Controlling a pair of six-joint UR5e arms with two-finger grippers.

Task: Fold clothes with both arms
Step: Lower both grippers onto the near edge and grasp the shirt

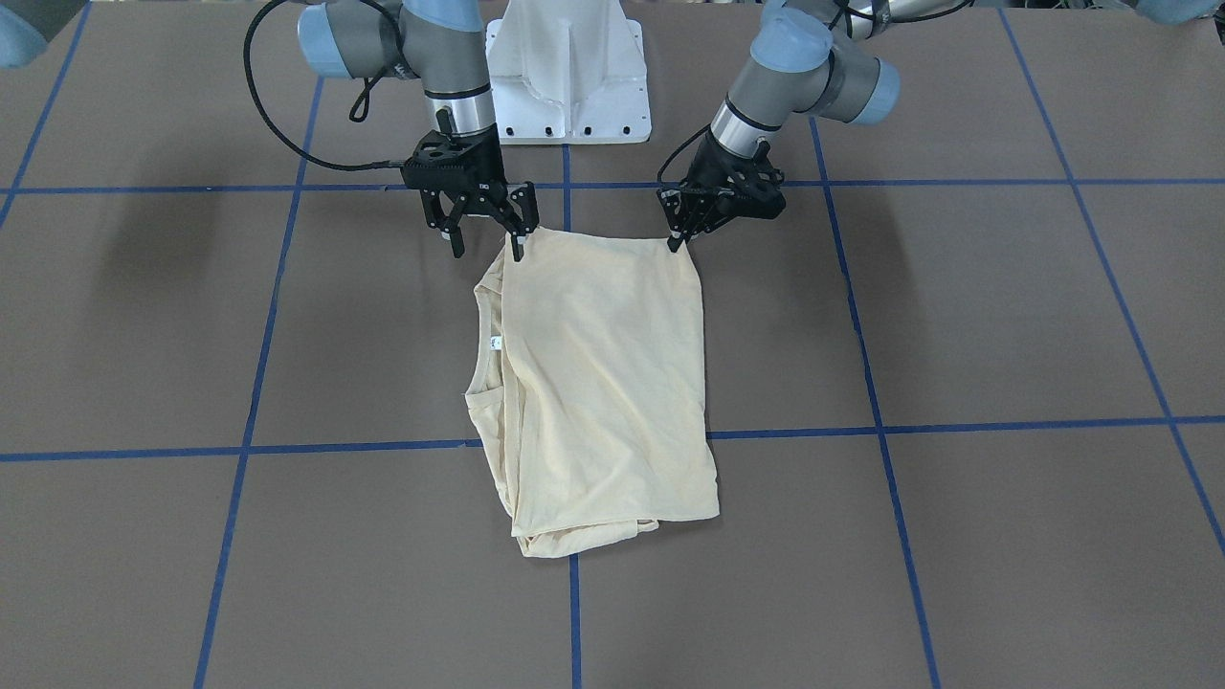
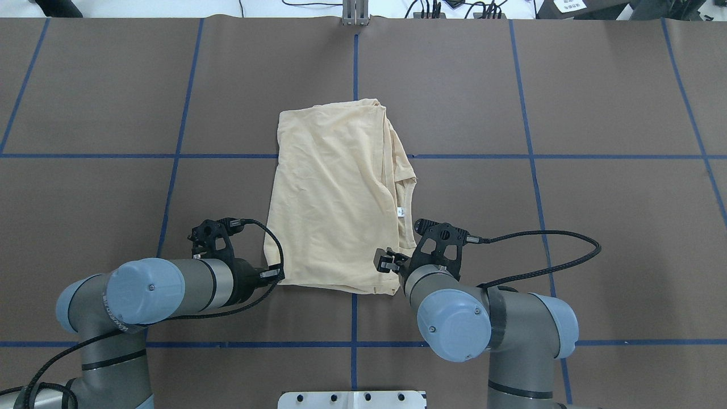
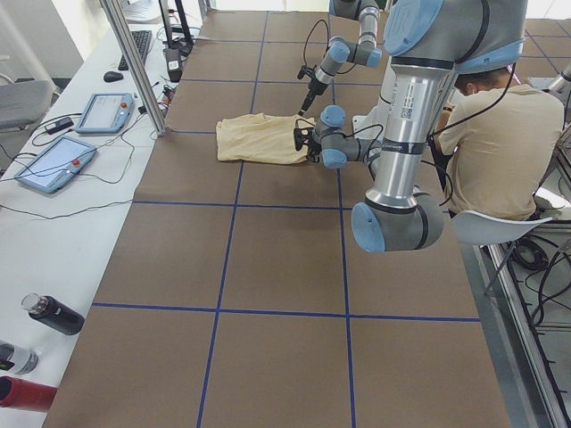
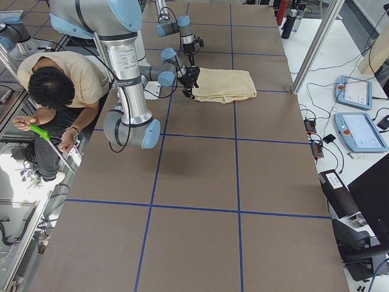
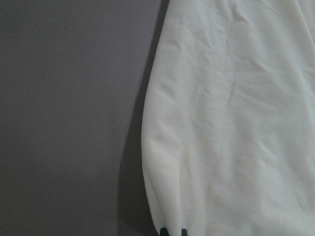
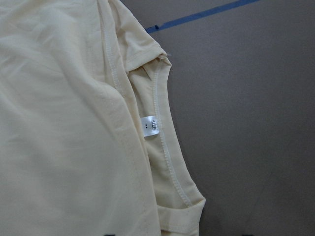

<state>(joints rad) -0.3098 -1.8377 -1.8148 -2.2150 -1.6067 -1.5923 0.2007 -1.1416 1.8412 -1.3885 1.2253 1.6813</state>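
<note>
On the brown table with a blue tape grid (image 1: 957,316), the pale cream-yellow thin T-shirt (image 1: 603,373) lies part-folded into a rectangle. The black left gripper (image 1: 678,241) seems pinched narrow on one robot-side corner. The black right gripper (image 1: 486,244) straddles the other corner, jaws wide. The next fold likely needs it closed, then both lifting evenly.

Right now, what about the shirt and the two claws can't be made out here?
Wording on the neck label: too blurred, right wrist view.
How much of the T-shirt the left gripper holds: seen edge-on in front view; left wrist view's bottom edge cuts it off.
T-shirt's lower layers: covered by its top fold.
</note>
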